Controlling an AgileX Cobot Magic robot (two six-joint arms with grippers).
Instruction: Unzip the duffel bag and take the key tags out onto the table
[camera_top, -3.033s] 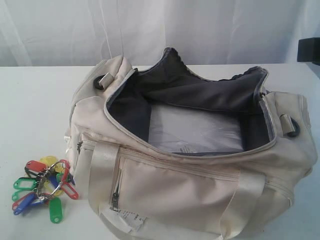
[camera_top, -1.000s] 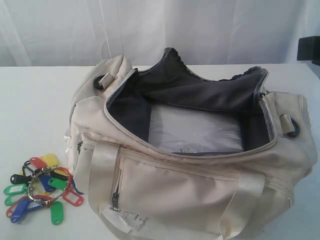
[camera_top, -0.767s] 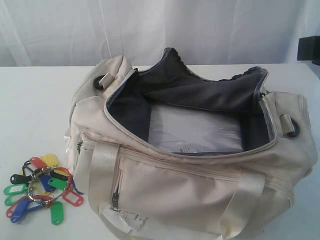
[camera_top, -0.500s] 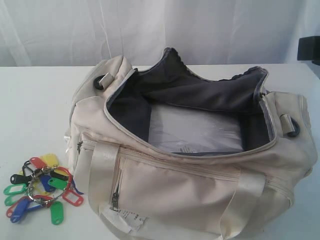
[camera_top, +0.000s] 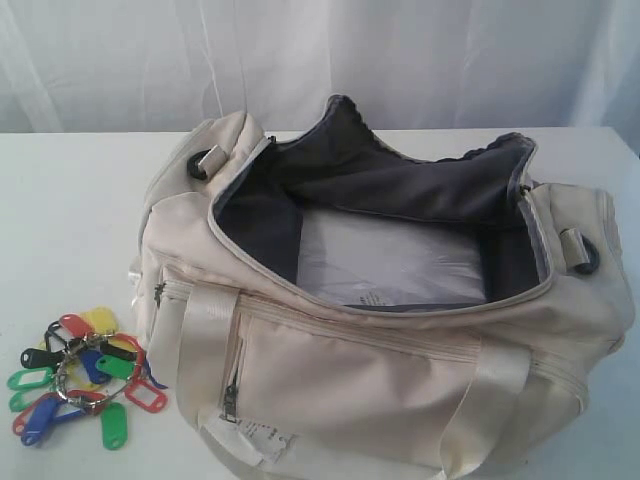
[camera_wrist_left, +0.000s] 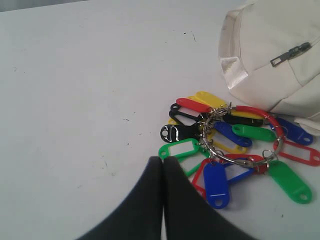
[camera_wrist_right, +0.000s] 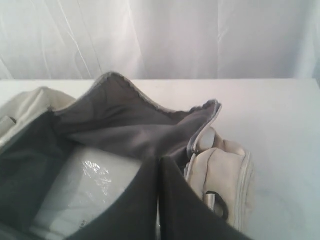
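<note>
The key tags (camera_top: 82, 378) lie on the table (camera_top: 70, 200) near its front-left corner, outside the bag and just beside its left end. They are a loose bunch of red, green, blue, yellow and black plastic tags fanned out flat on metal rings (camera_wrist_left: 239, 161). The tags nearest the bag lie close against its fabric; whether they touch it cannot be told.

The left gripper (camera_wrist_left: 162, 164) shows in the left wrist view with its two dark fingers pressed together, no gap between them and nothing held. Its tips are near the green tag at the edge of the bunch, apart from it.

The duffel bag (camera_top: 400, 380) takes up the middle and right of the table and reaches towards the front edge. It is cream-white, and its main zipper is undone, so the mouth gapes wide and the dark grey lining (camera_top: 400, 185) shows. On the bag's floor lies a pale, glossy flat sheet (camera_top: 390, 262). Satin straps (camera_top: 205, 335) run down the front side. A grey zipper pull (camera_top: 230, 402) hangs on the front pocket, and a white paper label (camera_top: 258, 440) sits below it.

The right gripper (camera_wrist_right: 160, 164) shows in the right wrist view over the bag's open mouth, fingers closed tight against each other and empty.

A white curtain (camera_top: 300, 60) hangs behind the table's far edge.
</note>
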